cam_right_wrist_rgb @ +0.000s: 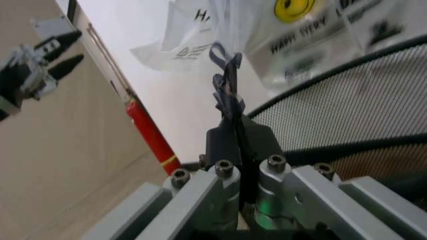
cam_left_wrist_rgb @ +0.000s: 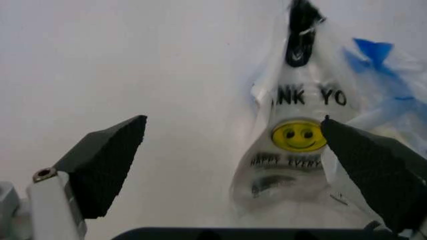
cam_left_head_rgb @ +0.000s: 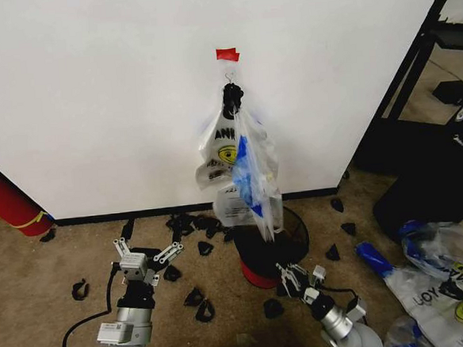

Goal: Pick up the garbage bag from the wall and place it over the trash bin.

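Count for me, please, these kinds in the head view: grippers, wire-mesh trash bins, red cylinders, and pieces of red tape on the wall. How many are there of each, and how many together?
grippers: 2, the left gripper and the right gripper
trash bin: 1
red cylinder: 1
red tape: 1
total: 5

Translucent whitish plastic garbage bag (cam_left_head_rgb: 257,172): black lettering, yellow smiley, blue-tinted edges. Plain white wall (cam_left_head_rgb: 115,102): black baseboard, red tape. Round black wire-mesh trash bin (cam_left_head_rgb: 288,245): red base.
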{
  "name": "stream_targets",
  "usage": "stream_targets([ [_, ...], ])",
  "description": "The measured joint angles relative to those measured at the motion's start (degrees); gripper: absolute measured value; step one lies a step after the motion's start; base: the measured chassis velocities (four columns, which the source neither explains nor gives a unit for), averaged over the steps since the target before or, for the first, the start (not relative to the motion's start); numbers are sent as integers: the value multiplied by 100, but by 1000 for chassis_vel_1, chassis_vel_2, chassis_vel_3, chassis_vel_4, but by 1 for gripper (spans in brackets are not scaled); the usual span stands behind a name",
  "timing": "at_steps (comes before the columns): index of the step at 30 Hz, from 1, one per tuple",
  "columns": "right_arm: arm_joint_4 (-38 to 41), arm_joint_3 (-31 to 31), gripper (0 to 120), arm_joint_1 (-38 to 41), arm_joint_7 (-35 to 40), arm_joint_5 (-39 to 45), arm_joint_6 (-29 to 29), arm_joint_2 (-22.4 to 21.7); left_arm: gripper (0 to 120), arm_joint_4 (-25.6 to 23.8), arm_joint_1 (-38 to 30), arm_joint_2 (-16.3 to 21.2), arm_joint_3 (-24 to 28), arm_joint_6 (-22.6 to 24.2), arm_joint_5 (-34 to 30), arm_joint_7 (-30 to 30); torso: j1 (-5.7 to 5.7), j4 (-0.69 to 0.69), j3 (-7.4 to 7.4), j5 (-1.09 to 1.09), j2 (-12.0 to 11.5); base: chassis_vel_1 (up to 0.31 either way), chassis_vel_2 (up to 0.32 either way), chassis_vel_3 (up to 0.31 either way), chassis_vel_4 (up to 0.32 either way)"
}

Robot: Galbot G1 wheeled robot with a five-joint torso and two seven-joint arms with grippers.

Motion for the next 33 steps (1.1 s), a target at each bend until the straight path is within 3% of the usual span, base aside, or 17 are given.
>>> stream_targets([
  [8, 386, -76, 0, 484, 323, 299, -137, 137, 100, 143, -123, 9, 135, 76, 31, 15, 0, 2, 0, 0, 0, 0, 0, 0, 0],
  [15, 987, 31, 0, 609, 204, 314, -289, -204, 100, 174, -146, 119, 244, 126, -190, 19, 0, 1, 0, 0, 0, 0, 0, 0, 0],
  [20, 1311, 369, 0, 690, -316, -173, -244, -606, 100, -87, -333, 382, 637, 392, -810, 88, 0, 1, 0, 0, 0, 0, 0, 0, 0],
  [26, 1283, 485, 0, 820, -660, -544, -146, -910, 100, 24, -1003, 1057, 1267, 606, -1684, 494, 0, 0, 0, 0, 0, 0, 0, 0, 0],
  [29, 1157, 464, 0, 867, -712, -656, -121, -922, 100, 447, -1588, 1469, 1529, 780, -1889, 575, 0, 0, 0, 1, 0, 0, 0, 0, 0],
  [33, 1040, 399, 0, 828, -285, -711, 73, -885, 100, 829, -2038, 1685, 1683, 809, -1884, 531, 0, -1, 0, 0, 0, 0, 0, 0, 0],
])
